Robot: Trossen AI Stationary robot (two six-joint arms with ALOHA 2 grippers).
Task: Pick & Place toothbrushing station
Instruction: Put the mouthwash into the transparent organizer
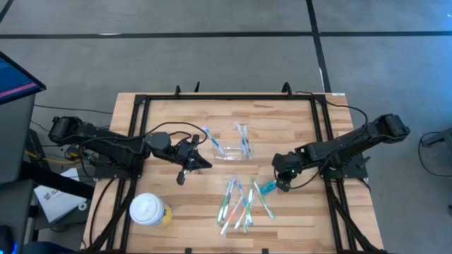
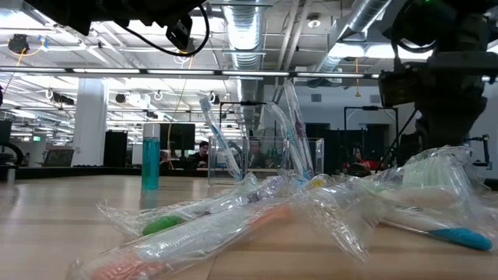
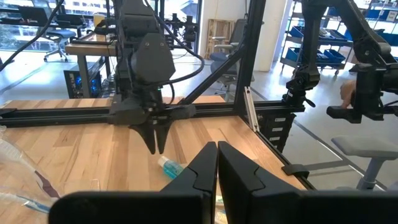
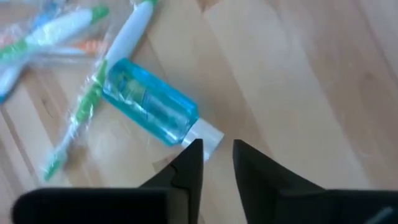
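Wrapped toothbrushes (image 2: 257, 214) heaped nearest, clear oblong toothbrushing station (image 1: 232, 149) seen holding upright brushes, no writing readable, left hand (image 1: 185, 171) clenched, right hand (image 1: 282, 185) slightly parted above blue bottle (image 4: 149, 109).

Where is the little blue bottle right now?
In the high view, the small blue see-through bottle lies right of centre, between the wrapped toothbrushes and the right gripper.

Both arms are dark, near-black, built of chunky jointed segments. The left arm (image 1: 106, 141) trails looping black cables along its length. The right arm (image 1: 346, 146) shows a small green light near its wrist. Each ends in two dark, wedge-shaped fingers (image 4: 189, 168).
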